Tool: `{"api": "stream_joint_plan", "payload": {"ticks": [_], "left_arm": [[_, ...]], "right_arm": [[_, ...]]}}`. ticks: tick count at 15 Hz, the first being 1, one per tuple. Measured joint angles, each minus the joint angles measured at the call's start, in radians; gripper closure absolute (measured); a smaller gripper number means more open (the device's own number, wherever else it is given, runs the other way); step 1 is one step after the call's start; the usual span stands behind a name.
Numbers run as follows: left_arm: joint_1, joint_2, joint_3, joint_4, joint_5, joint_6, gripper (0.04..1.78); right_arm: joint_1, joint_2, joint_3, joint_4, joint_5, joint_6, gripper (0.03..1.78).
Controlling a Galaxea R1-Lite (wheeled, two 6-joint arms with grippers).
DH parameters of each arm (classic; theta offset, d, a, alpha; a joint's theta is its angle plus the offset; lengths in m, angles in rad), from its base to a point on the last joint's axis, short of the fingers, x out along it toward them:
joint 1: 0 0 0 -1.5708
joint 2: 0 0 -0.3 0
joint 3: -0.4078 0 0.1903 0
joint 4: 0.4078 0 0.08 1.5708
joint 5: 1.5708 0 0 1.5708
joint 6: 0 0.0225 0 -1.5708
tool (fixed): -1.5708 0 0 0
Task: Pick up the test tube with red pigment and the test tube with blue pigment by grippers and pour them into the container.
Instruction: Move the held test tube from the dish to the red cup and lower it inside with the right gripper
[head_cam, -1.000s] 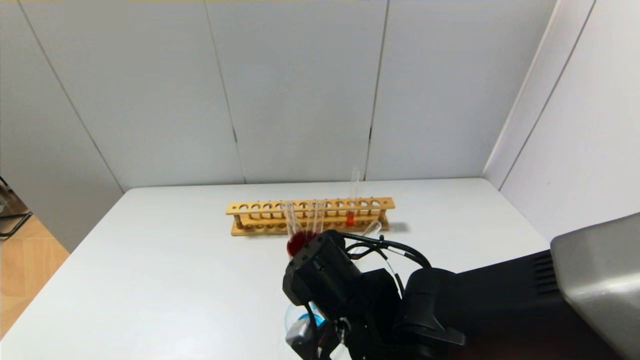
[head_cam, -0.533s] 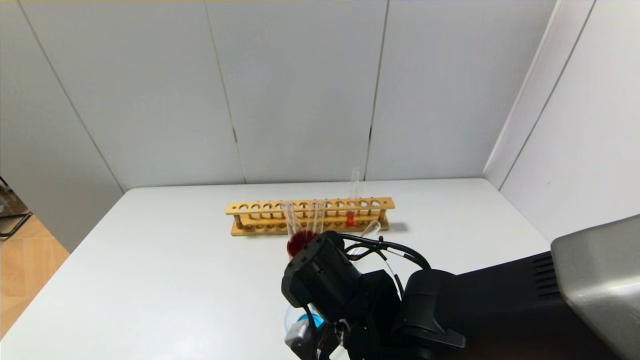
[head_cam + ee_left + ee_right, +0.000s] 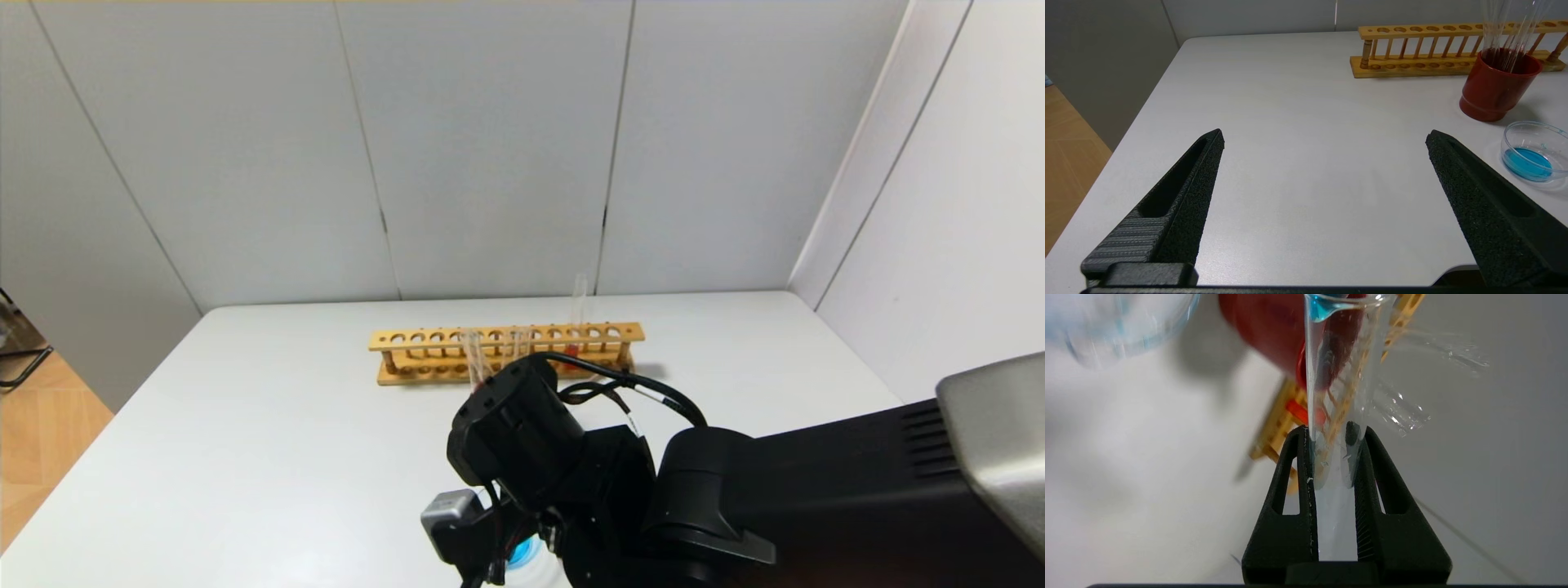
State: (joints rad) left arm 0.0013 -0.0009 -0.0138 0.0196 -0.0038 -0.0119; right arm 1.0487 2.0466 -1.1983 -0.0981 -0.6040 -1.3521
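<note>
My right gripper (image 3: 1333, 433) is shut on the test tube with blue pigment (image 3: 1335, 375), which has a little blue liquid at its far end. In the head view the right arm (image 3: 522, 441) hangs over the near table and hides most of the container (image 3: 522, 553). The container (image 3: 1533, 157) is a clear glass dish holding blue liquid. The test tube with red pigment (image 3: 578, 306) stands upright in the wooden rack (image 3: 424, 339). My left gripper (image 3: 1325, 139) is open and empty above the bare near-left table.
A dark red cup (image 3: 1496, 87) with several clear tubes stands between the rack (image 3: 1453, 49) and the container; the arm hides it in the head view. Walls close in behind and on the right.
My right wrist has turned and shifted left and up with the tube. It now covers the red cup, and its camera block has swung left.
</note>
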Motion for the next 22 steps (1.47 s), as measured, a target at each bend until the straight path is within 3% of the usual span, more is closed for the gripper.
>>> {"api": "stream_joint_plan", "payload": {"ticks": [3,5,8,10,14,17,19,22], "left_arm": [[0.0,0.0,0.0,0.0,0.0,0.0,0.07],[0.0,0.0,0.0,0.0,0.0,0.0,0.07],[0.0,0.0,0.0,0.0,0.0,0.0,0.07],[0.0,0.0,0.0,0.0,0.0,0.0,0.07],[0.0,0.0,0.0,0.0,0.0,0.0,0.07],[0.0,0.0,0.0,0.0,0.0,0.0,0.07],[0.0,0.0,0.0,0.0,0.0,0.0,0.07],[0.0,0.0,0.0,0.001,0.0,0.0,0.07]], "right_arm": [[0.015,-0.018,-0.026,-0.035,0.108,0.326,1.47],[0.016,-0.031,-0.056,-0.144,0.175,0.573,1.47],[-0.011,-0.043,-0.085,-0.408,0.19,0.93,1.47],[-0.05,-0.054,-0.04,-0.548,0.172,1.106,1.47],[-0.114,-0.076,0.105,-0.771,0.155,1.331,1.47],[-0.128,-0.073,0.177,-0.813,0.152,1.501,1.47],[-0.13,-0.066,0.19,-0.816,0.155,1.567,1.47],[-0.124,-0.042,0.197,-0.817,0.157,1.615,1.47]]}}
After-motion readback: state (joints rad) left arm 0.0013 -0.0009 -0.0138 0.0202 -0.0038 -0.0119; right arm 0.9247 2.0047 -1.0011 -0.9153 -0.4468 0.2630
